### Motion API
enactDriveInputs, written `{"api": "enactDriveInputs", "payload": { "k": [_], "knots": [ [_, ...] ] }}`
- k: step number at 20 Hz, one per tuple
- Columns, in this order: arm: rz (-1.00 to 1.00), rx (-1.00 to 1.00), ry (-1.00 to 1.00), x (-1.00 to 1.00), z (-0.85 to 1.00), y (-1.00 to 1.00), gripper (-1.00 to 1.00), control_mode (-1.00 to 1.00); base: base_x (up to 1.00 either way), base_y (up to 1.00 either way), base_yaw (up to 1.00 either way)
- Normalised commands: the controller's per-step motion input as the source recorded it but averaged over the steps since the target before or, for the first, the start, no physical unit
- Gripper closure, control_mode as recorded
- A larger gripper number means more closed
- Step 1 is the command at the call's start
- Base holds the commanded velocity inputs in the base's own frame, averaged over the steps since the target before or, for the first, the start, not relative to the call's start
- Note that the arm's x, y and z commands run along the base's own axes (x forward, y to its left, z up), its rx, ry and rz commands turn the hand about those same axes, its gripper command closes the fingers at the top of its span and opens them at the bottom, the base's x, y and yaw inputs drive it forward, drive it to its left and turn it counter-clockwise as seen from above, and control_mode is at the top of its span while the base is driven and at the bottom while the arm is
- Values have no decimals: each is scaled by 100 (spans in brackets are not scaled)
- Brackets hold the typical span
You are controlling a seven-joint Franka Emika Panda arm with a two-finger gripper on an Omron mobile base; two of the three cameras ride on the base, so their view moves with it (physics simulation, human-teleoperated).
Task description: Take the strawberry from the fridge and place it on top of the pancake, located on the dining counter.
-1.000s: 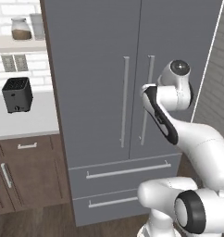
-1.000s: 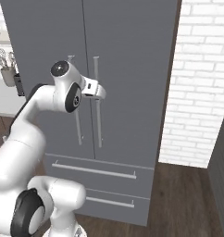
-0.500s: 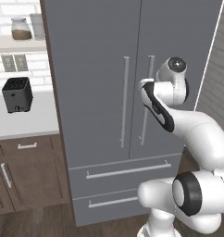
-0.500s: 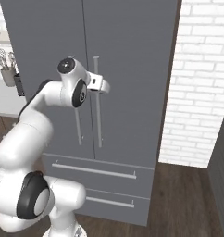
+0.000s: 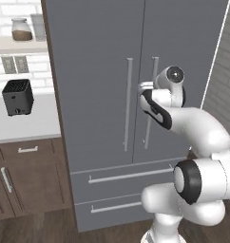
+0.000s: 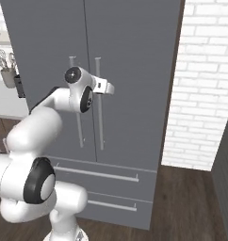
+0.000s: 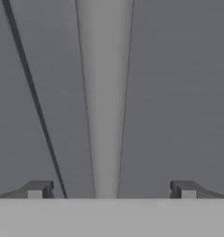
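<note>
The grey fridge (image 5: 98, 71) stands with both doors shut. My gripper (image 5: 144, 87) is up against the right door's long silver handle (image 5: 153, 99), at about the height of the handle's upper part. In the right base view the gripper (image 6: 107, 88) reaches the same handle (image 6: 98, 108). The hand view has the handle (image 7: 104, 92) running straight up between my fingertips (image 7: 37, 190), and the gripper (image 7: 111, 190) is open with its jaws wide on either side. The strawberry is hidden behind the shut doors. The pancake and the dining counter are out of view.
Two fridge drawers (image 5: 121, 176) sit below the doors. To the left a white counter (image 5: 36, 126) carries a black toaster (image 5: 17, 97), with a jar (image 5: 22, 29) on the shelf above. A white brick wall (image 6: 205, 94) is to the fridge's right.
The hand has moved forward toward the fridge door and now sits at the right handle. The jaws have stayed open.
</note>
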Motion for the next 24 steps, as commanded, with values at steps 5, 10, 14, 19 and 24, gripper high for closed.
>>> {"api": "enactDriveInputs", "payload": {
  "k": [5, 10, 14, 19, 24],
  "knots": [
    [0, 0, 0, 53, 0, 0, -100, -100, 0, 0, 0],
    [0, 0, -2, 39, -13, 0, -100, -100, 0, 0, 0],
    [0, 0, -10, 59, -47, 0, -100, -100, 0, 0, 0],
    [-1, 0, 3, 64, -23, -5, 100, -100, 0, 0, 0],
    [-5, 0, 14, 2, 0, -75, 100, -100, 0, 0, 0]
  ]
}}
